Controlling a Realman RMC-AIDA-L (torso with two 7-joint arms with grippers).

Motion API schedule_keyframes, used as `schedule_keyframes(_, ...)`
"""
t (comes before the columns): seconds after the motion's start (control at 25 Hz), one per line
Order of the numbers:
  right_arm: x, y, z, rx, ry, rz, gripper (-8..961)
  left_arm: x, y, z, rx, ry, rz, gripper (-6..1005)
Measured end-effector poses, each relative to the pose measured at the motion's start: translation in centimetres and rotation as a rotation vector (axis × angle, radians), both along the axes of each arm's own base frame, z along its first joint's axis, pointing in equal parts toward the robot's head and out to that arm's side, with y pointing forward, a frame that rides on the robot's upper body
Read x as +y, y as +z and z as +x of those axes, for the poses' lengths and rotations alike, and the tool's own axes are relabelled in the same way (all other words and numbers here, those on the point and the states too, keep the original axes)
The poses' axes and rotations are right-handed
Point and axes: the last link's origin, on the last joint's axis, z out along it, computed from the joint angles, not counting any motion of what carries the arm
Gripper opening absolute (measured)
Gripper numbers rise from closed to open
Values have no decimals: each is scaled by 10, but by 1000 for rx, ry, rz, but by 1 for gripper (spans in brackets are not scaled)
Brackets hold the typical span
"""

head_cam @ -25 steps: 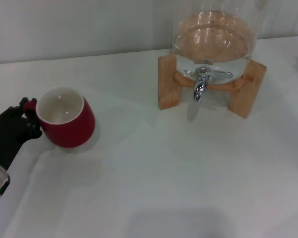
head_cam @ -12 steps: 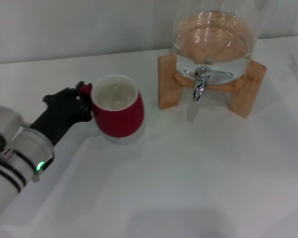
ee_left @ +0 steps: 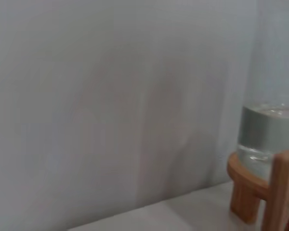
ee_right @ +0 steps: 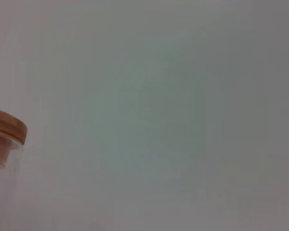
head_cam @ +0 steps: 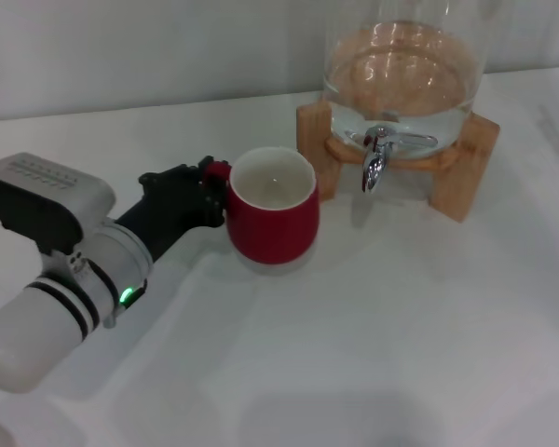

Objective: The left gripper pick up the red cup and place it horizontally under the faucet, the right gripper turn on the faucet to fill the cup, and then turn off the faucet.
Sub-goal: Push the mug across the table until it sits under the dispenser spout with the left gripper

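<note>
Red cup (head_cam: 272, 216), upright, hangs by its handle in the left gripper's (head_cam: 208, 193) closed jaws, toward the surface's far edge; the faucet (head_cam: 376, 158) lies to its right, farther back.

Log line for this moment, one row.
phase: carrying | left gripper: shut on red cup handle | cup: upright, left of faucet, not under spout | right gripper: out of view

The glass jar (head_cam: 401, 65) is running off the head view's top edge. The left end effector's (head_cam: 210, 194) fingers are partly hiding the red cup's handle.
</note>
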Motion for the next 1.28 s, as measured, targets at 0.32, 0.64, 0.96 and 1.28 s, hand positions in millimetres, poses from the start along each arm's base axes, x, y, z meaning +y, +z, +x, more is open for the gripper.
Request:
schedule_keyframes(0.32, 0, 0, -2, 0, 11, 2, 674, -7, -9, 9, 10, -39, -36, 137)
schedule_keyframes(0.64, 2, 0, -4, -1, 16, 1, 674, -6, -16, 13, 54, -49, -66, 137)
schedule_keyframes(0.96, 3, -2, -5, -5, 21, -7, 674, 0, -20, 15, 80, -16, -88, 137)
schedule_keyframes(1.28, 4, -3, -7, -8, 27, -15, 674, 4, -21, 21, 81, -7, -97, 137)
